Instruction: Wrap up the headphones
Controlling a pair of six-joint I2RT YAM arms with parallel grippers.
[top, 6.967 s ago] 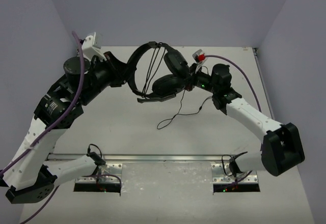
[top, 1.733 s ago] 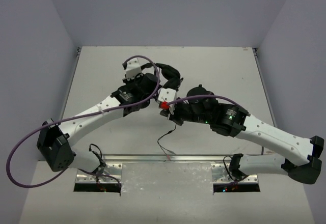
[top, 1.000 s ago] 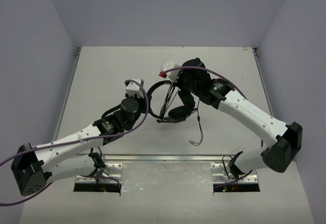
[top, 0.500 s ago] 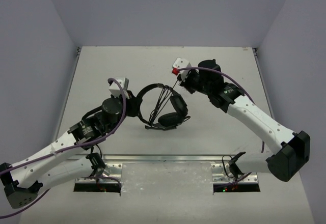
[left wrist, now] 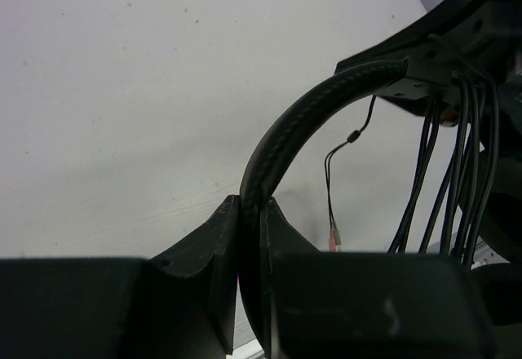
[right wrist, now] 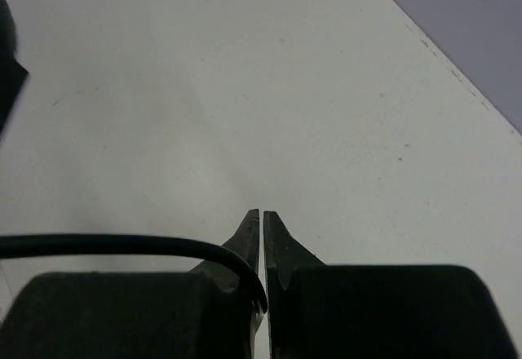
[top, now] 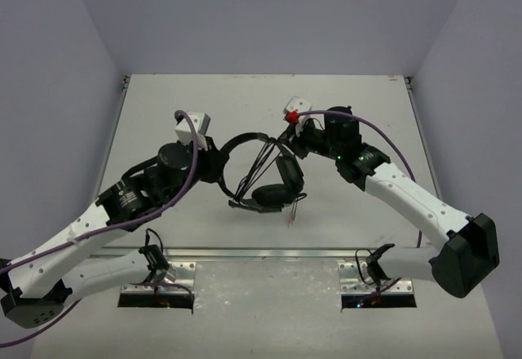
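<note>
1. From above, the headphones (top: pixel 273 192) are held over the middle of the table (top: pixel 163 114), between both arms, with cord (top: pixel 263 159) strands crossing the headband (top: pixel 236 143)
2. Only the left wrist view shows the left gripper (left wrist: pixel 251 206) clenched on that headband (left wrist: pixel 302 122)
3. Only the right wrist view shows the right gripper (right wrist: pixel 261 216) pinched on the cord (right wrist: pixel 122 243)
</note>
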